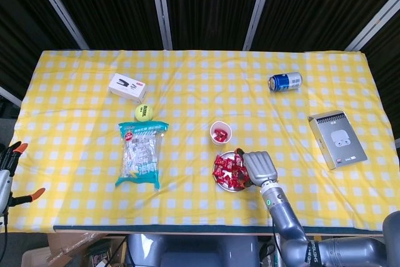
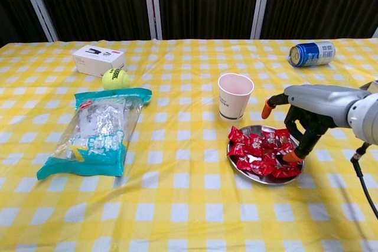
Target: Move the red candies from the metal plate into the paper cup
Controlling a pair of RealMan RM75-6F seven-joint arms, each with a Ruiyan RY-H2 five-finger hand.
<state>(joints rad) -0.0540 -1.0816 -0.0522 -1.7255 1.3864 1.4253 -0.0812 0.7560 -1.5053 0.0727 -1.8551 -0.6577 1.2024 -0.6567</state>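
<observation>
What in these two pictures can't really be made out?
- Head view: the right hand covers part of the metal plate, hiding some red candies.
- Chest view: whether its fingertips touch a candy is too fine to tell.
- Chest view: the paper cup wall hides its contents.
- Left hand: cut off by the head view's left edge.

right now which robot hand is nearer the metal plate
The right robot hand: its fingertips reach down over the right side of the metal plate of red candies. The left robot hand sits off the table's far left edge.
</observation>
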